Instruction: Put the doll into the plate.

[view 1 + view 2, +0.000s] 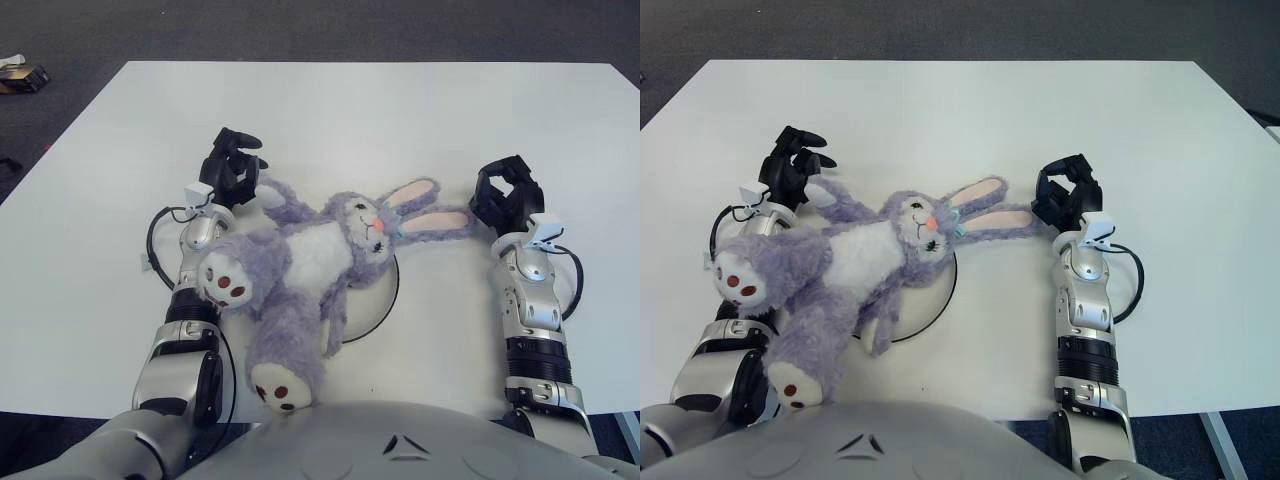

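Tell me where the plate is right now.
The white plate sits near the table's front-middle, between the left hand and right hand, mostly hidden under the purple bunny doll sprawled across it.

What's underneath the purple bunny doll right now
Under the doll lies a white plate with a dark rim; only its right edge shows, the rest is covered by the body. The left hand shows by its paw, the right hand by its ears.

No text, label, brand, number or sign can be read anywhere: none on the plush rabbit [320, 255], the white surface [400, 120] or the robot's arms.
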You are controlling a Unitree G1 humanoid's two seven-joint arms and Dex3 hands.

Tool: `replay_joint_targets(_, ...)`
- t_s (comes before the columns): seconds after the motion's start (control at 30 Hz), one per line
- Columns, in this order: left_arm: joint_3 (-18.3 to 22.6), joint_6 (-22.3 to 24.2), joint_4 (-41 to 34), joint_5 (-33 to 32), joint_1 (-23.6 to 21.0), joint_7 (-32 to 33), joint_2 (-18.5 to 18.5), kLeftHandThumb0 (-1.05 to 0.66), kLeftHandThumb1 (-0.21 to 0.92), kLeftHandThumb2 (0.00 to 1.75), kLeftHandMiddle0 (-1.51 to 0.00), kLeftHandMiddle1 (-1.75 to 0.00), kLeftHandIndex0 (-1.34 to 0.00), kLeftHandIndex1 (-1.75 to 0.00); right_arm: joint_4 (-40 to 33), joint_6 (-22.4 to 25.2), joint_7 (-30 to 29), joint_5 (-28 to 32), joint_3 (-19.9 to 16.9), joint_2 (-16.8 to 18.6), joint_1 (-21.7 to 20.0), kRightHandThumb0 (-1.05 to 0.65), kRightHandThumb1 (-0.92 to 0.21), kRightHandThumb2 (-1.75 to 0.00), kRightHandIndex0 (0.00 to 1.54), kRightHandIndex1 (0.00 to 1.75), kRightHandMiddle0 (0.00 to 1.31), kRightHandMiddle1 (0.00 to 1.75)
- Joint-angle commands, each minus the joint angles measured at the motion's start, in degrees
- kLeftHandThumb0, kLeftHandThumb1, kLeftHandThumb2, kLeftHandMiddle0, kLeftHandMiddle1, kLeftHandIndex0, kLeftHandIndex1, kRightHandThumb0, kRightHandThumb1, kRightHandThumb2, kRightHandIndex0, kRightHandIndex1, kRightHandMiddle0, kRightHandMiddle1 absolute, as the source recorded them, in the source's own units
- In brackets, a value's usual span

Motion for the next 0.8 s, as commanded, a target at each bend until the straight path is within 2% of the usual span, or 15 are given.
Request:
replay_joint_targets(0.0, -0.12, -0.55, 1.76, 0.1, 4.39, 1.45, -2.51, -0.01, 0.67, 0.8, -0.34, -1.64, -0.34, -1.63, -0.87, 0.6, -0.26, -0.18, -0.14, 0.35, 0.7, -0.38, -0.68, -0.83, 0.91, 1.75, 0.35, 1.75)
replay_joint_targets(0.5, 0.49, -1.66, 0.04, -0.06, 5.4, 4.17, -3.23, -0.01, 0.66, 0.84, -0.34, -1.65, -0.34, -1.64, -1.1, 0.72, 0.24, 0.28, -0.52, -0.1, 0.74, -0.38, -0.68, -0.84, 0.9, 1.75, 0.35, 1.75)
replay_joint_targets(0.77, 0.3, -0.99, -5.07, 1.18, 8.41, 7.41, -3.82, 0.0, 0.63, 0.88, -0.34, -1.67, -0.34, -1.66, -1.66, 0.88, 0.59, 0.57, -0.72, -0.18, 0.71, -0.38, -0.67, -0.84, 0.9, 1.75, 0.35, 1.75)
